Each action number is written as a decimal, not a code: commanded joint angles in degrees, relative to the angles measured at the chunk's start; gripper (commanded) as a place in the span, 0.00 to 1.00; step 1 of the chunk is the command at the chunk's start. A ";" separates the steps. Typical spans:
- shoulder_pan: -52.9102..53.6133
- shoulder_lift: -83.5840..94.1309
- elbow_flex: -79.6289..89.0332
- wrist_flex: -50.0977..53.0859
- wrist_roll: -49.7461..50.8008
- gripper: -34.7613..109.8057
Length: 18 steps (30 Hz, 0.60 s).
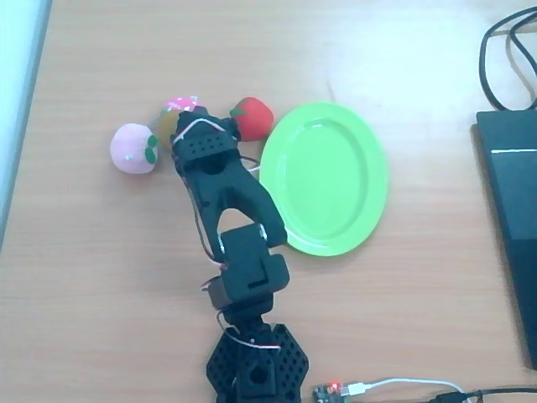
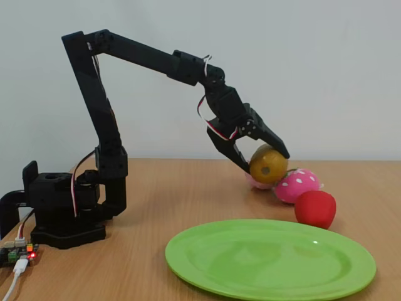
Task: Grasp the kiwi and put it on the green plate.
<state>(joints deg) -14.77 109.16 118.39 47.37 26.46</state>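
Observation:
My gripper [image 2: 266,162] is shut on the kiwi [image 2: 268,164], an olive-brown egg shape held between the two black fingers, low over the table; I cannot tell whether it touches the wood. From overhead, a strip of the kiwi [image 1: 165,127] shows at the left of the gripper head [image 1: 201,143], which hides the rest. The lime-green oval plate [image 1: 327,178] lies to the right of the arm in the overhead view and is bare. In the fixed view the plate [image 2: 269,258] sits in the foreground, nearer the camera than the kiwi.
A pale pink peach [image 1: 132,149] lies left of the gripper, a pink white-dotted fruit [image 1: 180,105] just beyond it, and a red apple [image 1: 252,117] beside the plate's far-left rim. A black device [image 1: 512,210] and cables occupy the right edge. The arm's base [image 1: 256,365] stands at the near edge.

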 commanded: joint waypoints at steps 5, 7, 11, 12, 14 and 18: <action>6.15 5.62 3.16 -0.35 -4.48 0.41; 8.53 5.98 3.52 -0.35 -5.80 0.41; 12.39 7.82 4.66 -0.35 -9.23 0.41; 13.18 8.35 5.01 -0.35 -10.11 0.41; 14.77 9.32 5.89 -0.35 -11.78 0.41; 17.75 11.07 7.82 -0.35 -13.62 0.40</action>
<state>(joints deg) 0.44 116.89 125.07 47.29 13.10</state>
